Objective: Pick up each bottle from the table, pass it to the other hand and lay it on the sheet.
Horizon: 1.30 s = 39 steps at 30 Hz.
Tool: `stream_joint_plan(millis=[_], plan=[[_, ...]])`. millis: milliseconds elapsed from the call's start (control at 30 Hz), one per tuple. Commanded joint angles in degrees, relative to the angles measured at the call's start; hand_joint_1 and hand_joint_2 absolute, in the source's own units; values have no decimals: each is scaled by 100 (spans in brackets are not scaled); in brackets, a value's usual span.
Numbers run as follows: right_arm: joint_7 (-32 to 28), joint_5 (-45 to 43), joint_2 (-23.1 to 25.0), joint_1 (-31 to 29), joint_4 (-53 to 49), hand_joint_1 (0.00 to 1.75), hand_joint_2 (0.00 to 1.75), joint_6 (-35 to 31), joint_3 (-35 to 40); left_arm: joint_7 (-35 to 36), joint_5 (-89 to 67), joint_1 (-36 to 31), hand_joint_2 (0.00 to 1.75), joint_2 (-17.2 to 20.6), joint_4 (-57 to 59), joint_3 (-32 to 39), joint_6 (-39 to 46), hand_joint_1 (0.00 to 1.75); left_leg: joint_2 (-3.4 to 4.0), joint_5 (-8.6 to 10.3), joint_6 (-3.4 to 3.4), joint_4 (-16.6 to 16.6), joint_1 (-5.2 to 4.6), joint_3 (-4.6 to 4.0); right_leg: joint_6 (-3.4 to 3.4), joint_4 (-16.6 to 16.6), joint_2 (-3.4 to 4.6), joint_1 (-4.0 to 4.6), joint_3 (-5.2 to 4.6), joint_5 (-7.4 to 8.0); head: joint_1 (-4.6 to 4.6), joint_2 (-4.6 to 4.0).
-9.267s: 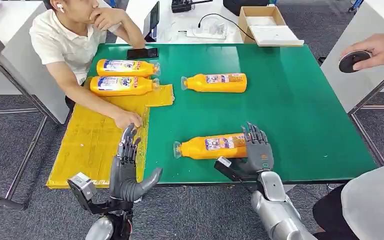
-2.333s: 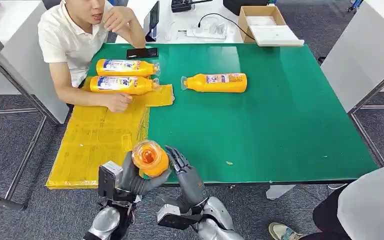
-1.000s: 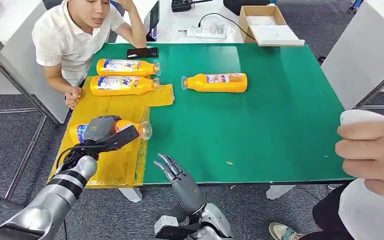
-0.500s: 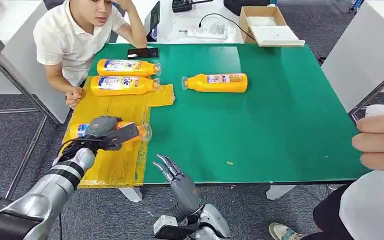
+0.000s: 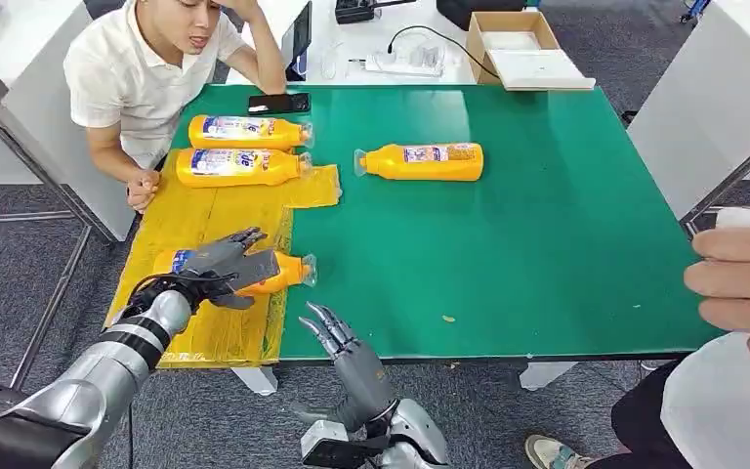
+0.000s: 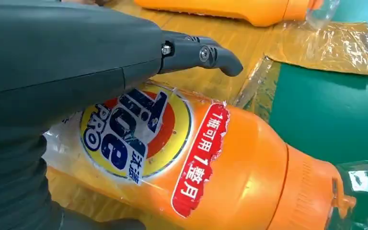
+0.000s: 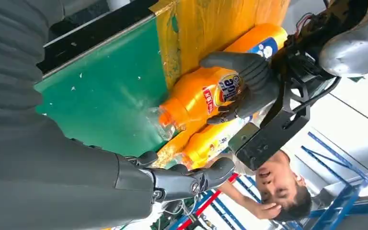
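1. Four orange bottles are lying on their sides around the green table (image 5: pixel 547 244).
2. One bottle (image 5: pixel 283 272) is lying on the yellow sheet (image 5: pixel 205 220), near the front, and its clear cap is sticking out over the sheet's edge toward the green part.
3. The left hand (image 5: pixel 227 266) is resting on top of this bottle, and its fingers (image 5: pixel 244 237) are spreading out over it, not squeezing it.
4. In the left wrist view, the same bottle (image 6: pixel 211 172) is showing its round label, and a dark finger (image 6: pixel 201 53) is reaching out above it.
5. The right hand (image 5: pixel 344 344) is hanging in the air by the front edge of the table, with its fingers apart and nothing in them.
6. In the right wrist view, the left hand (image 7: pixel 249 81) is lying over the bottle (image 7: pixel 191 100).
7. Two more bottles are lying side by side at the far end of the sheet: the far bottle (image 5: pixel 246 132) and the near one (image 5: pixel 239 167).
8. One lone bottle (image 5: pixel 420 161) is lying on the green table, its cap just short of the sheet.
9. A person in a white shirt (image 5: pixel 137 78) is sitting at the far left corner.
10. A phone (image 5: pixel 277 103) is lying near that person.
11. Another person's hand (image 5: pixel 742 283) is showing at the right side.
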Motion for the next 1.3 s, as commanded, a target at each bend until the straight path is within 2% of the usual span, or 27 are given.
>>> stream_joint_plan(millis=[33,233,400,467,633,1067,1300], plan=[[-63,-58,33,-243,473,0,175,-24,-64,124,57,-190,175,5,552,-304,-81,0,5,-2,-5,-3,2,12,-6,-3,-1,3,11,-2,0,0],[-73,-72,24,-249,494,0,175,-52,-65,-46,223,-87,175,-6,451,-234,3,0,8,-9,-13,-7,8,33,-14,-8,-4,10,33,-8,0,0],[-180,-130,31,-260,559,0,175,-58,-16,-1074,1558,413,175,-87,-296,538,-314,0,13,-4,-5,-8,1,20,-6,-6,6,2,17,-2,0,0],[-210,-166,35,-253,568,0,175,-69,3,-1283,2011,739,175,-85,-883,702,-351,0,16,-9,-8,-8,4,28,-9,-8,7,6,25,-5,0,0],[-198,-169,-17,-219,515,0,175,-69,44,-1281,2965,1133,175,-155,-1839,860,-443,0,12,-13,-9,-1,7,25,-10,-5,1,9,25,-9,0,0],[-150,-140,-55,-188,485,0,175,-48,60,-1416,4091,1355,175,-312,-2426,1153,-534,0,3,-3,-5,-2,4,7,-6,-4,-4,5,7,-3,0,0],[-442,-752,-119,26,-68,0,175,335,-257,-1572,4765,1892,175,-431,-3265,1311,-600,0,6,-11,-8,-5,5,25,-9,-8,-3,7,25,-10,0,0]])
